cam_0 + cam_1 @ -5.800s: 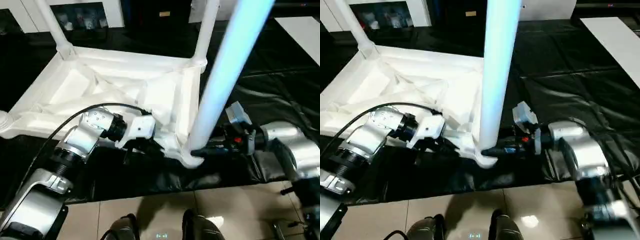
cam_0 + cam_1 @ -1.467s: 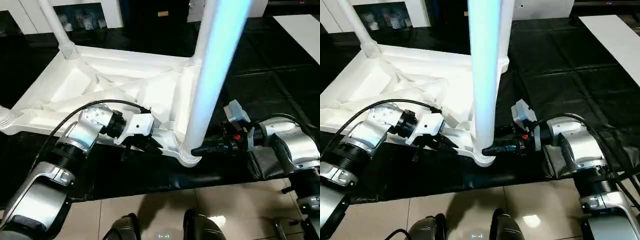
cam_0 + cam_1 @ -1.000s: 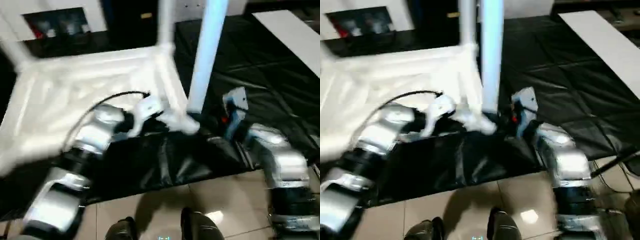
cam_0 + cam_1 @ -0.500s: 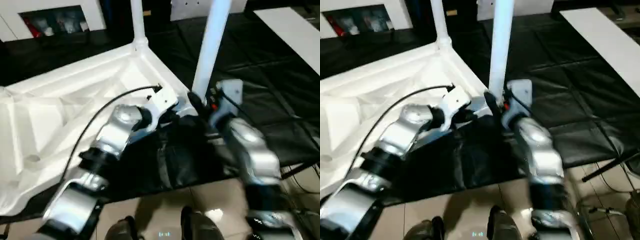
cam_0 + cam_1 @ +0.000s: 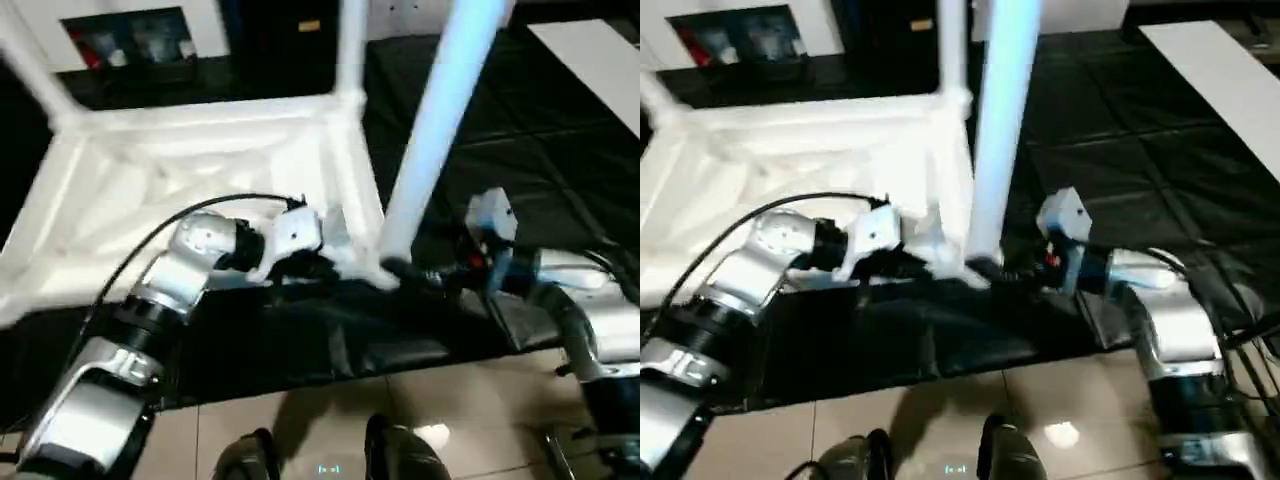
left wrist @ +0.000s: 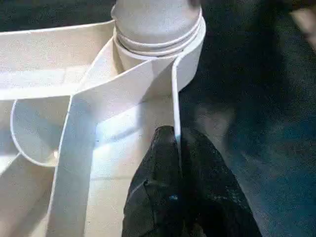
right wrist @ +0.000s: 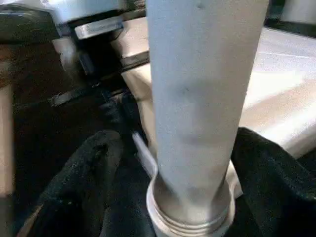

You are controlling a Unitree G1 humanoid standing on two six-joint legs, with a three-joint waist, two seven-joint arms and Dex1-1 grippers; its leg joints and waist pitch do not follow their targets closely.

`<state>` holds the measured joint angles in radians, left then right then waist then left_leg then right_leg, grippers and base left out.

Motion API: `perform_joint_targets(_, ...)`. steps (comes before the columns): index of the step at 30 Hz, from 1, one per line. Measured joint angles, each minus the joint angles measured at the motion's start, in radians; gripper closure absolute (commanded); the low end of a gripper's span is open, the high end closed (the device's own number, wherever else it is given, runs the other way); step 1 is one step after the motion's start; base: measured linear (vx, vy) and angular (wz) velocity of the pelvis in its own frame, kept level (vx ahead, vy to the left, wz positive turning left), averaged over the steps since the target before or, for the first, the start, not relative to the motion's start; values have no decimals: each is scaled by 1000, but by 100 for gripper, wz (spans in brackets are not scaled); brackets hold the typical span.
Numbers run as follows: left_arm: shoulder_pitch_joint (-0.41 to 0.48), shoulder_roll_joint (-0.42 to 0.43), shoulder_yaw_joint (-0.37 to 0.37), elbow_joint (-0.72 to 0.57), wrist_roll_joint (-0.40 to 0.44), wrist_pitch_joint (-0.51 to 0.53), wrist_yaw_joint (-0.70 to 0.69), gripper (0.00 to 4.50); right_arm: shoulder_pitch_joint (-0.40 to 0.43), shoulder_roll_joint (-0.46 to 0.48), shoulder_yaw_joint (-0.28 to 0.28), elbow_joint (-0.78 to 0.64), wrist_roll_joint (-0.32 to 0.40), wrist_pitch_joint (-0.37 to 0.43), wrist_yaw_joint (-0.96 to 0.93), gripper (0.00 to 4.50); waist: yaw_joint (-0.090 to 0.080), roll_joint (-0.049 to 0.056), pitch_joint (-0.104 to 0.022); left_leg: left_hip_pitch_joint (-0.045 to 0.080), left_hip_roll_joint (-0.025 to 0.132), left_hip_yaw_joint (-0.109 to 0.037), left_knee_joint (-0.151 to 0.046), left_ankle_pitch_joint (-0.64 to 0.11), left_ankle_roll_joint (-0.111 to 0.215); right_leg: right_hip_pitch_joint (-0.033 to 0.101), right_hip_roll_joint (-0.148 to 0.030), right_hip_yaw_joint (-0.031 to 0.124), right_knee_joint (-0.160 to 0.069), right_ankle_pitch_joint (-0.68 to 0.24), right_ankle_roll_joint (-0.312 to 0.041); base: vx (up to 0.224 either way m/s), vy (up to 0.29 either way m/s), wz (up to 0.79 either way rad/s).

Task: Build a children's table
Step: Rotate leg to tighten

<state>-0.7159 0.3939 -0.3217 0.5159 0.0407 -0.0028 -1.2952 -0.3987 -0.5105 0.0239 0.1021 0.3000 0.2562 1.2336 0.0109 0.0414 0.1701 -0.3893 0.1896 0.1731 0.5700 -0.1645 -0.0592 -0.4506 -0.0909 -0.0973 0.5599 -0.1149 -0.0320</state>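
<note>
**At the near corner socket: both grippers on the upturned table**

Around the base of the long round tapered white leg [image 7: 197,98], the right gripper [image 7: 173,163] stands with its two black fingers [image 7: 84,182] spread wide, one on either side of the leg and not pressing on it. At the adjoining edge, the left gripper [image 6: 177,148] is clenched on the thin upright rim wall of the white plastic rectangular table top [image 5: 200,160], one finger on each face of that wall, just beside the round corner socket [image 6: 158,44] that holds the leg. From the head views, the table top lies upside down, ribbed underside upward, on the black sheet-covered work surface [image 5: 1140,150]; the gripped corner is the one nearest the robot, close to the sheet's front edge. The leg rises from this socket, leaning slightly. A second white leg [image 5: 352,45] stands at the far corner on the same side. Beyond the sheet's front edge lies a pale tiled floor [image 5: 300,420].
</note>
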Motion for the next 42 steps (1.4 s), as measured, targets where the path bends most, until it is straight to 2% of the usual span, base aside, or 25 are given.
perform_joint_targets(1, -5, 8, -4, 12, -5, -16, -26, 450, -11, -17, 11, 10, 8, 0, 41, 76, 1, 0, 0, 0, 0, 0, 0, 0, 0, 0, 0, 0, 0, 0, 0, 0, 0, 0)
perform_joint_targets(2, -7, 14, -8, 19, -7, -31, -51, 450, -23, -27, 20, 22, 14, 0, 83, 110, 3, 0, 0, 0, 0, 0, 0, 0, 0, 0, 0, 0, 0, 0, 0, 0, 0, 0)
perform_joint_targets(5, -13, 22, -14, 30, -10, -60, -96, 450, -38, -36, 36, 41, 22, 2, 138, 113, 11, 0, 0, 0, 0, 0, 0, 0, 0, 0, 0, 0, 1, 0, 0, 0, 0, 0)
perform_joint_targets(8, -30, 30, -34, 51, -16, -94, -151, 450, -83, -48, 86, 97, 27, 3, 222, 151, 20, 0, 0, 0, 0, 0, 0, 0, 0, 0, 0, 0, 1, 0, 0, 0, 0, 0)
perform_joint_targets(12, -34, 29, -47, 52, -19, -115, -184, 450, -109, -43, 123, 138, 26, 2, 270, 189, 29, -1, 0, 0, 0, 1, 0, 0, 0, 0, 0, 0, 1, 0, 0, 0, 0, 0)
perform_joint_targets(17, -34, 30, -49, 52, -20, -127, -204, 450, -116, -39, 131, 148, 26, 2, 291, 209, 30, -3, 1, 0, 0, 1, 0, 0, 0, 0, -1, 0, 1, 0, 0, 0, 0, 0)
perform_joint_targets(18, -34, 30, -49, 53, -20, -128, -205, 450, -117, -39, 133, 150, 26, 2, 293, 233, 30, -3, 1, 0, 0, 1, 0, 0, 0, 0, -1, 0, 1, 0, 0, 0, 0, 0)
perform_joint_targets(22, -34, 30, -49, 58, -24, -132, -206, 450, -128, -40, 140, 161, 26, 1, 298, 246, 30, -3, 1, 0, 0, 1, 1, 0, 0, 0, -1, 0, 1, 0, 0, 0, 0, 0)
perform_joint_targets(25, -34, 28, -47, 57, -27, -115, -202, 450, -115, -38, 132, 147, 36, 31, 281, 250, 31, -3, 1, 0, 0, 1, 1, 0, 0, 0, -1, 0, 1, 0, 0, 0, 0, 0)
perform_joint_targets(27, -31, 21, -40, 47, -26, -72, -179, 450, -89, -23, 111, 110, 45, 74, 230, 251, 31, -3, 1, 0, 1, 1, 1, 0, 0, 0, 0, 0, 2, 0, -1, 0, 0, 0)
perform_joint_targets(29, -21, 13, -12, 28, -8, 2, -98, 450, -51, 24, 72, 57, 29, 115, 84, 251, 27, -4, 0, 2, 2, 1, 2, 1, -1, 1, 0, 0, 4, 1, -2, 0, 0, 0)
perform_joint_targets(31, -19, 5, 3, 12, 9, 64, -30, 450, -39, 70, 42, 27, 5, 146, -44, 251, 13, -3, 0, 4, 1, 2, 3, 0, -3, 1, 0, 1, 4, -1, 2, 0, 0, 0)
perform_joint_targets(33, -13, -33, 41, -12, 44, 156, 96, 450, -39, 179, -13, 18, -43, 180, -258, 251, -12, -5, -1, 5, 2, 2, 5, -1, -8, 1, 1, 1, 4, -1, 2, 0, 0, 0)
perform_joint_targets(35, -12, -84, 61, -21, 58, 229, 197, 450, -51, 258, -41, 19, -87, 194, -435, 252, -32, -4, -1, 5, 0, 1, 6, -1, -8, 2, 0, 1, 3, -1, 2, 0, 0, 0)
perform_joint_targets(36, -13, -112, 71, -20, 63, 253, 247, 450, -64, 292, -54, 23, -107, 205, -511, 253, -37, -4, -1, 5, 0, 1, 6, -2, -8, 2, 0, 1, 1, -1, 2, 0, 0, 0)
perform_joint_targets(38, -18, -174, 88, -16, 72, 298, 352, 450, -90, 369, -84, 32, -149, 220, -673, 253, -41, -4, -1, 4, -1, 0, 7, -1, -8, 1, 0, 0, -1, -1, 2, 0, 0, 0)
perform_joint_targets(42, -32, -252, 106, -9, 81, 358, 482, 450, -120, 474, -115, 32, -199, 240, -896, 253, -38, -4, -1, 2, -2, 0, 7, -1, -8, 1, -1, 0, -2, -1, 2, 0, 0, 0)
